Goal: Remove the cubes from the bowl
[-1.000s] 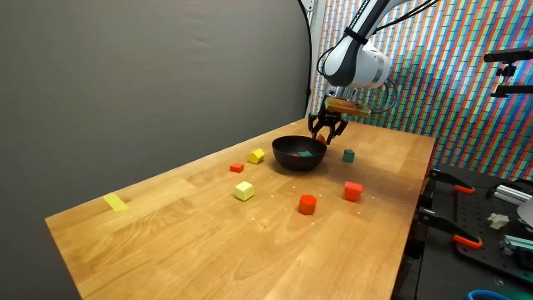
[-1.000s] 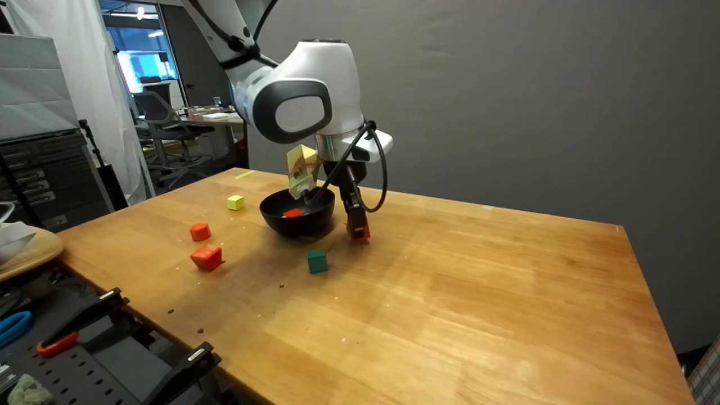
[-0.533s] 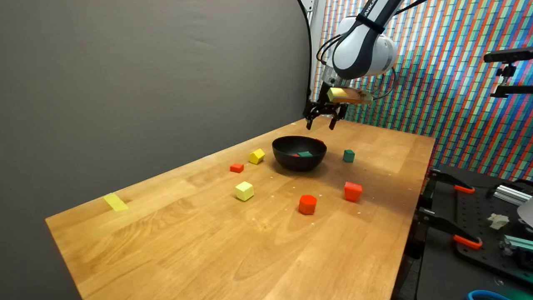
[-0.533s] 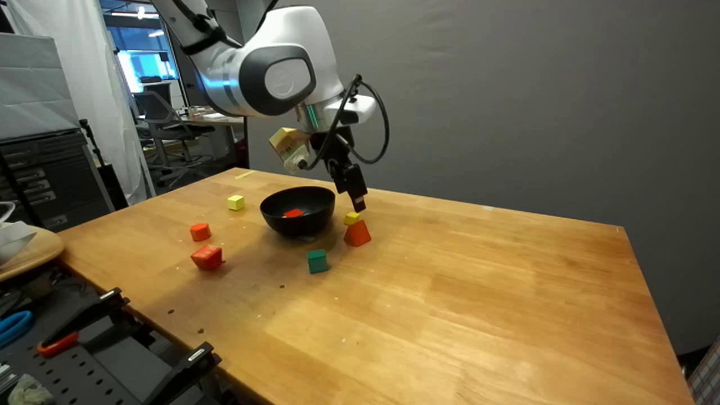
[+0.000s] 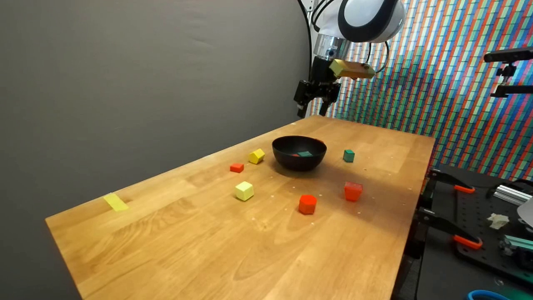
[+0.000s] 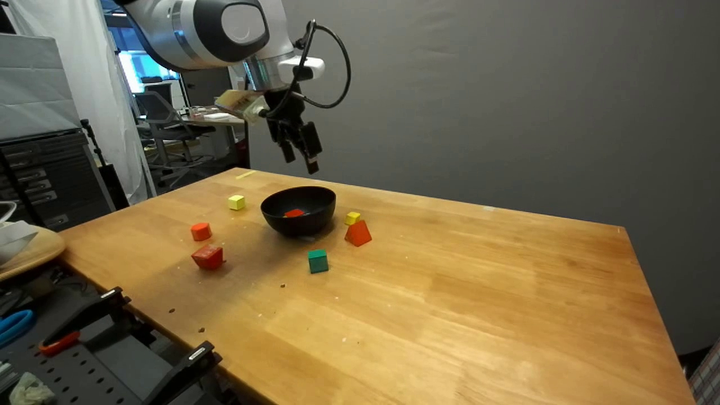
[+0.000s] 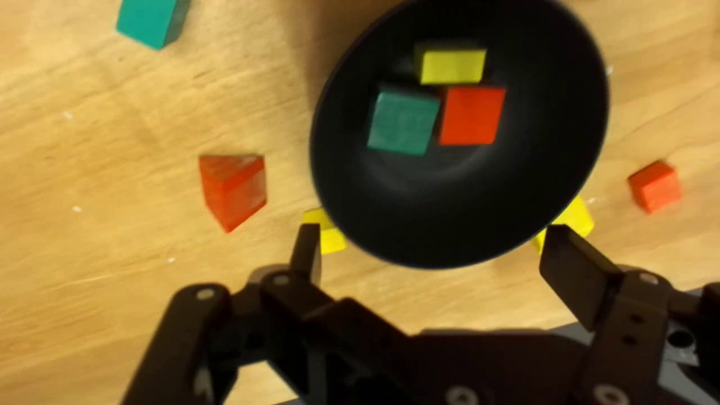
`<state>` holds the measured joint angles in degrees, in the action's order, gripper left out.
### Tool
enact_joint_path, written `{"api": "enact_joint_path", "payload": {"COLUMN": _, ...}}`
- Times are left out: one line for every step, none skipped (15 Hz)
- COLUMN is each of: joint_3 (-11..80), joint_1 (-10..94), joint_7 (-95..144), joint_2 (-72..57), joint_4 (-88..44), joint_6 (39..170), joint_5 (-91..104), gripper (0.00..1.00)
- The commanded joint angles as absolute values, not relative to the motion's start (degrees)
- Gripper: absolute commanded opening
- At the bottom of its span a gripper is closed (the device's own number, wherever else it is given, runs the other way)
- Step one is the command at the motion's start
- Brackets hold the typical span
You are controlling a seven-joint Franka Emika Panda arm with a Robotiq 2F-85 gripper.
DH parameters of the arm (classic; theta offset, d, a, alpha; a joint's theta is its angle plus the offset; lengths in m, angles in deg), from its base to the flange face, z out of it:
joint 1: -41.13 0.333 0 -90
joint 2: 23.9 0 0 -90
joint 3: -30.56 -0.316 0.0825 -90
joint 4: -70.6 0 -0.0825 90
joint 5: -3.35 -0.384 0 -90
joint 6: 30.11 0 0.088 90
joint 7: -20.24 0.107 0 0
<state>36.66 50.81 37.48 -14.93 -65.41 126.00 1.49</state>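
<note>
Hanging above grained wood (image 6: 461, 292) near a round bowl (image 7: 478, 208) of angular cubes (image 7: 472, 116), the claw (image 5: 312, 111) gapes wide.

See, in an exterior view, gripper (image 6: 301, 163) above table (image 6: 478, 315), with jaws apart. Find red cube (image 6: 293, 213) in bowl (image 6: 298, 226), yellow block (image 6: 352, 217) behind red wedge (image 6: 358, 234) on one side; lime cube (image 6: 237, 203), orange block (image 6: 201, 232), red block (image 6: 207, 257) on the other; green cube (image 6: 318, 262) in front.

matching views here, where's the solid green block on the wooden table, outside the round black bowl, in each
In an exterior view: solid green block right of the round black bowl.
In an exterior view: green block in front of the bowl, slightly right.
Wrist view: green block top left, partly cut off.
Shared landmark: the bowl.
</note>
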Motion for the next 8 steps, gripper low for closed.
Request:
{"api": "enact_joint_path", "payload": {"joint_3": 31.35, "joint_1": 48.49, "joint_7": 32.14, "joint_2": -11.07, "joint_4": -61.57, "joint_6": 119.87, "joint_5": -0.59, "gripper": 1.0}}
{"api": "enact_joint_path", "payload": {"joint_3": 30.66, "joint_1": 48.43, "joint_7": 32.04, "joint_2": -9.51, "joint_4": -60.56, "joint_6": 119.08, "joint_5": -0.31, "gripper": 1.0}}
{"api": "enact_joint_path", "payload": {"joint_3": 30.44, "joint_1": 48.46, "joint_7": 32.41, "joint_2": -7.75, "joint_4": -59.44, "joint_6": 118.6, "joint_5": 0.48, "gripper": 1.0}}
{"api": "enact_joint_path", "payload": {"joint_3": 30.44, "joint_1": 48.48, "joint_7": 32.79, "joint_2": -5.95, "joint_4": -58.31, "joint_6": 118.55, "joint_5": 1.01, "gripper": 1.0}}
{"api": "enact_joint_path", "payload": {"joint_3": 30.55, "joint_1": 48.42, "joint_7": 32.87, "joint_2": -4.15, "joint_4": -57.11, "joint_6": 118.35, "joint_5": 1.19, "gripper": 1.0}}
{"api": "enact_joint_path", "payload": {"joint_3": 30.61, "joint_1": 48.35, "joint_7": 32.82, "joint_2": -2.58, "joint_4": -55.92, "joint_6": 117.87, "joint_5": 1.1, "gripper": 1.0}}
{"api": "enact_joint_path", "payload": {"joint_3": 30.58, "joint_1": 48.24, "joint_7": 32.67, "joint_2": -0.94, "joint_4": -54.62, "joint_6": 117.68, "joint_5": 0.87, "gripper": 1.0}}
{"api": "enact_joint_path", "payload": {"joint_3": 30.49, "joint_1": 48.14, "joint_7": 32.54, "joint_2": 0.48, "joint_4": -53.48, "joint_6": 117.75, "joint_5": 0.63, "gripper": 1.0}}
